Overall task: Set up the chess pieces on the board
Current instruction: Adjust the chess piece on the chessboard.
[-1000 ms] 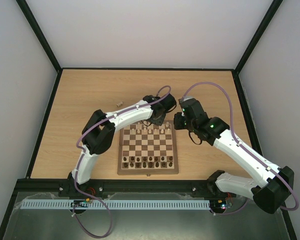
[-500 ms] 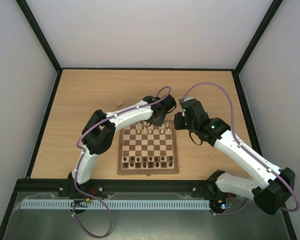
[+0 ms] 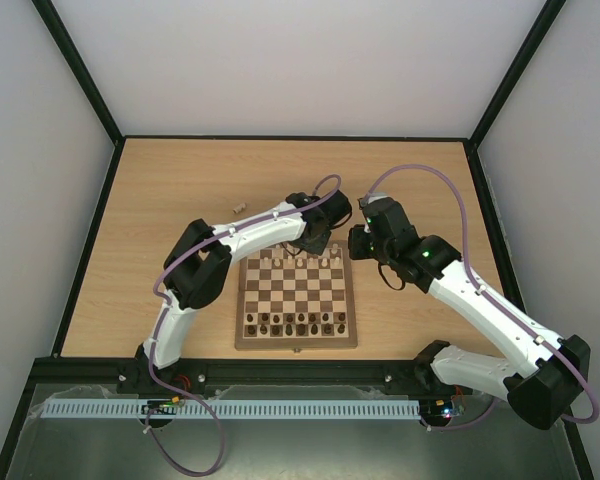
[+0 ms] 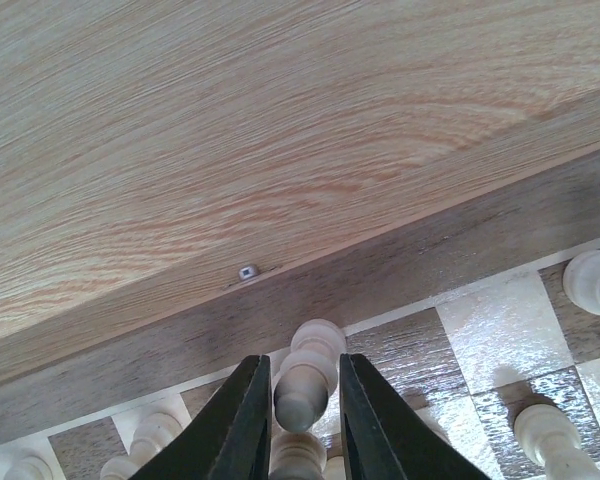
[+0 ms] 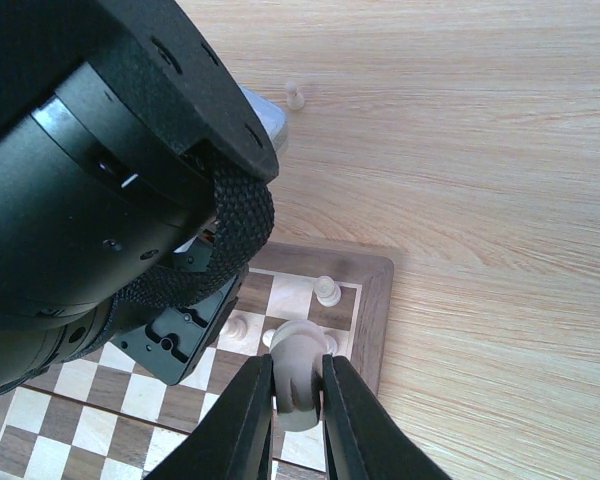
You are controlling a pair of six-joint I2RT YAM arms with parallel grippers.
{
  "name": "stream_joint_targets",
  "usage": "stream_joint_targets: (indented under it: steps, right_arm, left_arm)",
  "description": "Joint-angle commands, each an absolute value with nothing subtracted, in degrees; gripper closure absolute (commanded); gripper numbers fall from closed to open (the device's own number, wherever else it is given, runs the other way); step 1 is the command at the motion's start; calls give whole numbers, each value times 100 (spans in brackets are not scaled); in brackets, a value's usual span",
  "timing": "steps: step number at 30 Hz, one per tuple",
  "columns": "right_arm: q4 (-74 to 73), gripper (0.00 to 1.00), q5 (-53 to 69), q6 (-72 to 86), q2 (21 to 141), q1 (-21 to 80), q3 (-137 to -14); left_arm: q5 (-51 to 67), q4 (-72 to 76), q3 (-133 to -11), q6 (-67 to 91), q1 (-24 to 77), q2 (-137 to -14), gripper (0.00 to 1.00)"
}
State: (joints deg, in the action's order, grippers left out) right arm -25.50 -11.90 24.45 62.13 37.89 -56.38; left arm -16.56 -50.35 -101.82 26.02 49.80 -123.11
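Pieces: dark ones (image 3: 295,323) are lined along the near edge of the board (image 3: 297,296) and cream ones (image 3: 300,262) along its far edge. A stray piece (image 3: 239,207) lies on the table (image 3: 180,190), well apart from the board.
Left gripper (image 4: 303,365): it is over the far edge, its fingers (image 4: 242,425) close on either side of the left piece (image 4: 305,385), a cream figure. They appear to pinch it.
Left piece: it looks upright on a far-row square just inside the frame, with cream neighbours near on the left but the next two squares on the right empty.
Right gripper (image 5: 298,368): its fingers are pressed on the right piece (image 5: 297,340), another cream figure.
Right piece: it is over the squares by the far right corner. Whether its base touches the board cannot be told.
Step in hand: filling the cream side, one piece in each gripper.
Progress: well along, judging by the two lines, with the stray piece not yet fetched.
Next move, left: if the piece sits square, spread the fingers and lift straight up, so the neighbours are not knocked.
Next move, right: lower onto a free square and then let go. The wrists are crowded, so one arm probably needs to move at a time.
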Motion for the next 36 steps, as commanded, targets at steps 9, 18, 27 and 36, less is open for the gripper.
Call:
stream_joint_targets:
  steps: [9, 18, 27, 36]
  right_arm:
    - [-2574, 86, -1141, 2373, 6126, 3770, -5601]
    - [-2600, 86, -1195, 2372, 6092, 3771, -5625]
    - [-2601, 86, -1209, 2373, 6192, 3771, -5626]
    - [-2696, 86, -1144, 2356, 6495, 3771, -5733]
  left_arm:
    - [-1538, -4975, -10175, 2515, 4924, -12374, 77]
    - [-1529, -5082, -10373, 2419, 4805, -12376, 71]
    - [-1391, -5022, -10404, 2347, 4744, -12307, 70]
    - [-1119, -4656, -10415, 2321, 4682, -11803, 64]
